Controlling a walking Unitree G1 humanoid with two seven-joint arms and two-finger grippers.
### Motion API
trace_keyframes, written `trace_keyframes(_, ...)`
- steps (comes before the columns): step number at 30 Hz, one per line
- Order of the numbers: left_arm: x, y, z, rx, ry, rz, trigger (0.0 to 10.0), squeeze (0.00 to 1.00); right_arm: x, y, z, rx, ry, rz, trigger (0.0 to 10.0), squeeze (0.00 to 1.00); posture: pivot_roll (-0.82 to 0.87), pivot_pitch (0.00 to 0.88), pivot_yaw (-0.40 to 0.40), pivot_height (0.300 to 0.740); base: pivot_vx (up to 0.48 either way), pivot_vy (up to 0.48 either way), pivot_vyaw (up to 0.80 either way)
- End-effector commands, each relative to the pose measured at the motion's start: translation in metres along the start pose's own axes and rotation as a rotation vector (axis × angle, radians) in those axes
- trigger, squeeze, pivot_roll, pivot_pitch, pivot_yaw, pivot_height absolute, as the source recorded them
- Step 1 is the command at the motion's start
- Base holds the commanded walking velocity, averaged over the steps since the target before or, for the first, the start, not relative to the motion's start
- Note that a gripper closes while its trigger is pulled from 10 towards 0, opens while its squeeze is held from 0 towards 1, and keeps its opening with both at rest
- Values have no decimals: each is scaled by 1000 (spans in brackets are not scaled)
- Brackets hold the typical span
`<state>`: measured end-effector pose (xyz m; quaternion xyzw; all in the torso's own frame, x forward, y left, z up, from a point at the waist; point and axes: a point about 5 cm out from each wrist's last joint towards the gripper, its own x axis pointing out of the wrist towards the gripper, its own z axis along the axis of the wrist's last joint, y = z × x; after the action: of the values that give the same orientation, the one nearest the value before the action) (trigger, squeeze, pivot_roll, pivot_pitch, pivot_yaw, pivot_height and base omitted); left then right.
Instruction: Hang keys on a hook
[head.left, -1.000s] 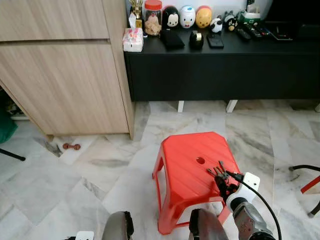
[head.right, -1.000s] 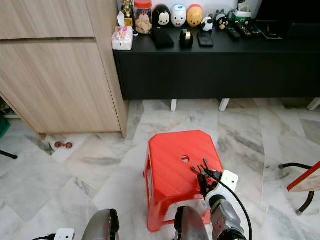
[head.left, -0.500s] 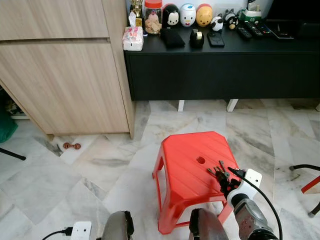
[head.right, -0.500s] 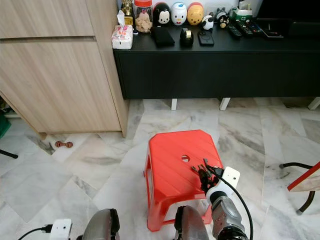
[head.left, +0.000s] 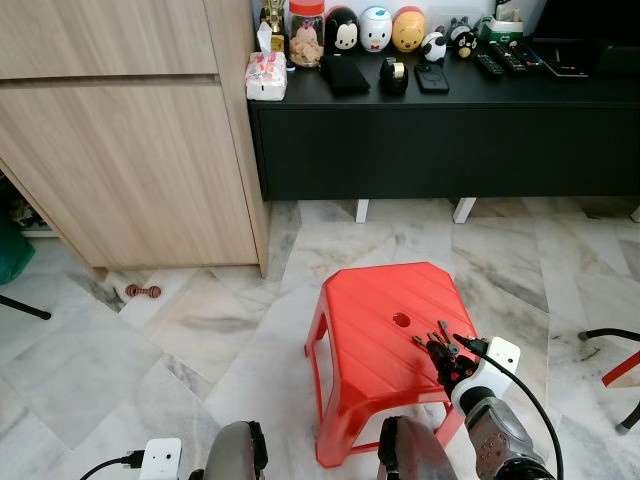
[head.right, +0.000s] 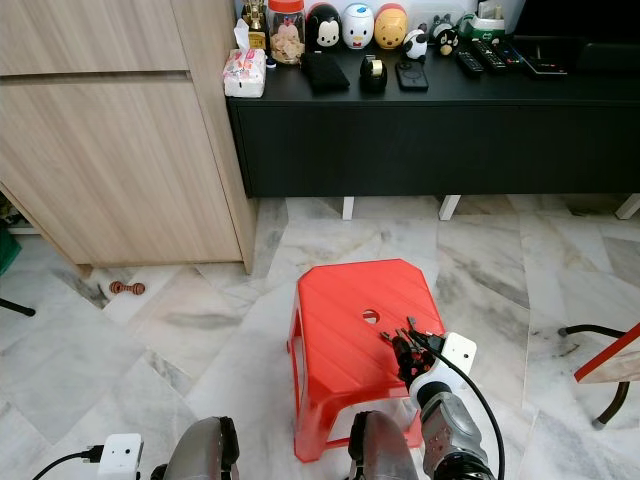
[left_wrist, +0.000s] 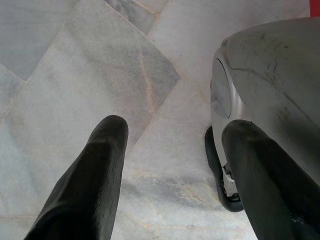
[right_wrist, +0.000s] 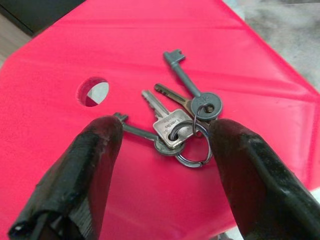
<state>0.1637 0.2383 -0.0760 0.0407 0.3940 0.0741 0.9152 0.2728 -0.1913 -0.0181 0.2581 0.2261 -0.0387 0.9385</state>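
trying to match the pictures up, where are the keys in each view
Left eye view: keys on the stool's right side, just ahead of the right gripper.
Right eye view: same spot, right of the stool's hole.
Left wrist view: floor and the left gripper, no keys.
Right wrist view: keys lying between the open fingers.
Shared landmark: the round hole in the stool.

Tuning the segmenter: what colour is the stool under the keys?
Red. The stool under the keys shows best in the right wrist view.
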Motion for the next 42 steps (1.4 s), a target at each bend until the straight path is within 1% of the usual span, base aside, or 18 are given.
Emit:
trace_keyframes(1, -2, 1, -6, 4, 19, 5, 10000, 0, 1, 2, 2, 9, -18, 11, 10000, 0, 83, 108, -49, 596, 0, 0, 0)
trace_keyframes(11, -2, 1, -6, 4, 19, 1, 10000, 0, -1, 4, -3, 16, -21, 26, 10000, 0, 83, 109, -49, 596, 0, 0, 0)
trace_keyframes(17, -2, 0, -6, 5, 21, 0, 10000, 0, -4, 7, -5, 43, -70, 48, 10000, 0, 79, 106, -52, 596, 0, 0, 0)
trace_keyframes(25, -2, -1, -6, 7, 23, -3, 10000, 0, -9, 5, -17, 65, -41, 50, 10000, 0, 76, 106, -52, 596, 0, 0, 0)
trace_keyframes(27, -1, -2, -6, 5, 23, -2, 10000, 0, -10, 1, -19, 66, -25, 28, 10000, 0, 77, 106, -54, 596, 0, 0, 0)
trace_keyframes(29, -1, -2, -6, 4, 24, -2, 10000, 0, -10, 0, -19, 69, -24, 8, 10000, 0, 80, 105, -56, 596, 0, 0, 0)
trace_keyframes(30, -1, -2, -6, 5, 25, -1, 10000, 0, -8, -2, -15, 96, -35, -13, 10000, 0, 79, 104, -55, 596, 0, 0, 0)
trace_keyframes(32, -1, -1, -6, 7, 26, 0, 10000, 0, -7, -1, -12, 104, -46, -15, 10000, 0, 78, 104, -55, 596, 0, 0, 0)
trace_keyframes(37, -1, -1, -5, 10, 26, 2, 10000, 0, -3, 3, -6, 93, -48, 0, 10000, 0, 79, 101, -54, 596, 0, 0, 0)
trace_keyframes(42, -1, -1, -4, 14, 26, 6, 10000, 0, -1, 5, -6, 90, -33, -5, 10000, 0, 82, 101, -53, 596, 0, 0, 0)
